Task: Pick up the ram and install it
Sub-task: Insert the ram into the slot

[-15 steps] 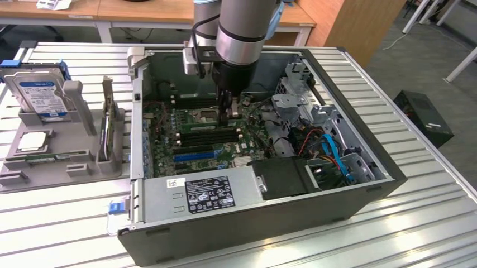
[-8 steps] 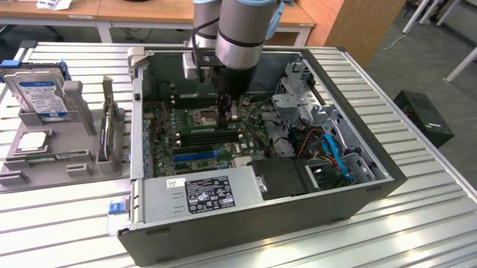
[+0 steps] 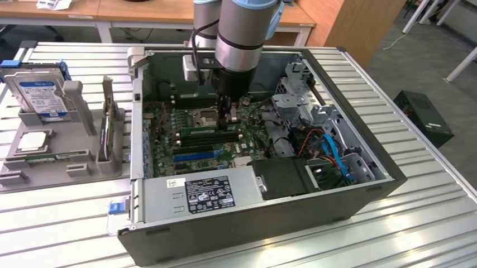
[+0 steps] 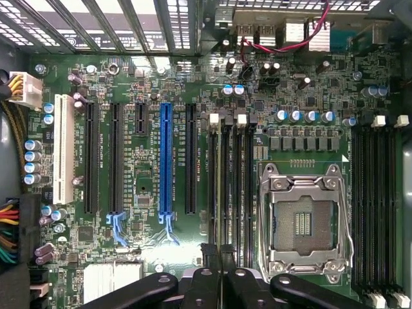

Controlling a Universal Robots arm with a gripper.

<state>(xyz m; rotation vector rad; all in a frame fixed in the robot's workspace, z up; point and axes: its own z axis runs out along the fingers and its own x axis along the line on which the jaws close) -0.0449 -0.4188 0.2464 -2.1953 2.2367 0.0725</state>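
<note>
Ram (image 3: 207, 132), thin green strip alongside black mobo slots (image 3: 210, 142), gripper (image 3: 229, 118) jaws together by 1 end

The desk (image 3: 417, 223) is built of ribbed metal slats with a bright, reflective sheen. The computer case (image 3: 261, 234) is finished in dark, matt painted metal, and its power supply (image 3: 201, 192) in dull bare steel with a printed paper label. The motherboard (image 4: 193, 84) is a smooth green lacquered board fitted with glossy plastic slots. The socket frame (image 4: 267, 225) is polished metal. The fingers (image 4: 207, 291) are coated matt black. The parts holder (image 3: 67, 162) is moulded in matt grey plastic.
</note>
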